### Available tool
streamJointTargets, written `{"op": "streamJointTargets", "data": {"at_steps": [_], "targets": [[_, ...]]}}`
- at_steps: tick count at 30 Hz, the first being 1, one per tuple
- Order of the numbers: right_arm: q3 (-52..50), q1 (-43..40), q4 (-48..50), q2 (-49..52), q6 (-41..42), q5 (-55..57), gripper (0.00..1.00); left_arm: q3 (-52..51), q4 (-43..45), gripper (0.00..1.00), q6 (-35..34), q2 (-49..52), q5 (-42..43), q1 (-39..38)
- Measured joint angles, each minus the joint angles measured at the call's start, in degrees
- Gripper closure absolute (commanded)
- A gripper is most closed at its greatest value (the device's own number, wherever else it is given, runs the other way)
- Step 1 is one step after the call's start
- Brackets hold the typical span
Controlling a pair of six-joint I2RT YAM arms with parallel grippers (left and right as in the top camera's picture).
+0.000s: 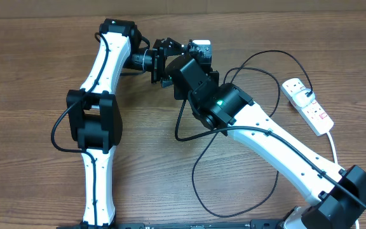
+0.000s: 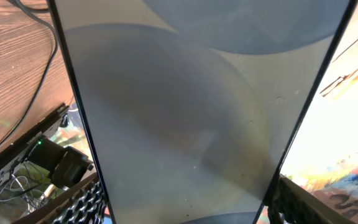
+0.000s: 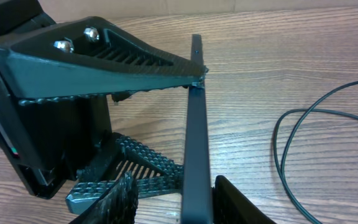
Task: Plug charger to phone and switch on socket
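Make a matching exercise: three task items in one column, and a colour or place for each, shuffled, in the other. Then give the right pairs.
1. phone
2. socket
3. charger

A. black, looping across the table
B. white, at the far right of the overhead view
C. on edge, between the jaws of the left gripper

Pairs: 1-C; 2-B; 3-A.

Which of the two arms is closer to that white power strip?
Right. The right gripper is mid-table, well left of the socket, though its arm passes near it. The left gripper is farther left still.
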Motion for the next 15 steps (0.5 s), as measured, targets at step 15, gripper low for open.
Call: {"op": "streamJointTargets", "data": {"at_steps": [15], "targets": [[0.0, 0.0, 0.0, 0.0, -0.2, 1.0, 0.75, 0.0, 0.0, 0.27, 0.0, 0.0, 0.0, 0.0]]}}
